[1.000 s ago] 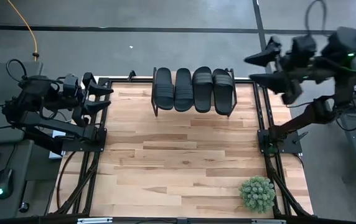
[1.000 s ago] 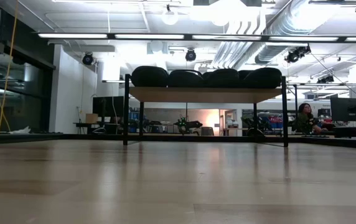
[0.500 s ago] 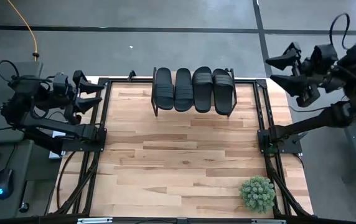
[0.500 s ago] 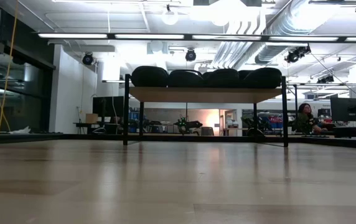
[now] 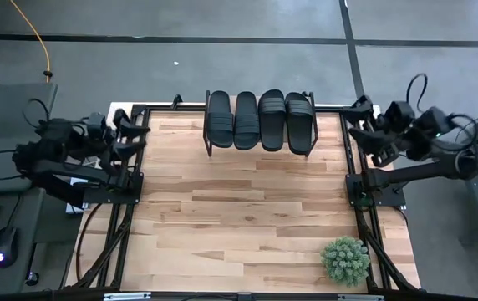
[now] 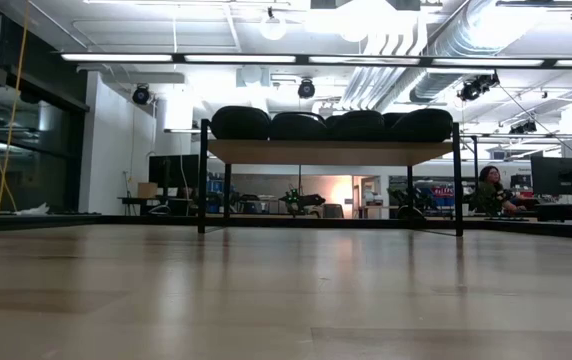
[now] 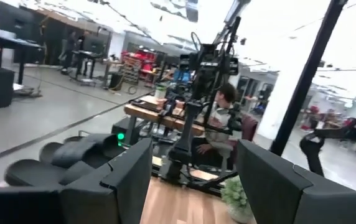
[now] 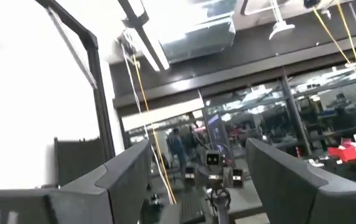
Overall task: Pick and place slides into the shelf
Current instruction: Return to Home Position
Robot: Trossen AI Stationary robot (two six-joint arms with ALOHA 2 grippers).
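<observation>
Sitting side by side on the shelf [image 6: 331,152] at the far edge of the table [image 5: 239,217], all four slides [image 5: 260,121] look light, rubbery and bendy, best pinched across the ribbed strap, while the left jaws and right jaws hang spread and empty off either side.

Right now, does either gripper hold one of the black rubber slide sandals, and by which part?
Nothing is held. The left gripper and the right gripper are open and empty; the four black rubber slide sandals lie on the low wooden shelf.
</observation>
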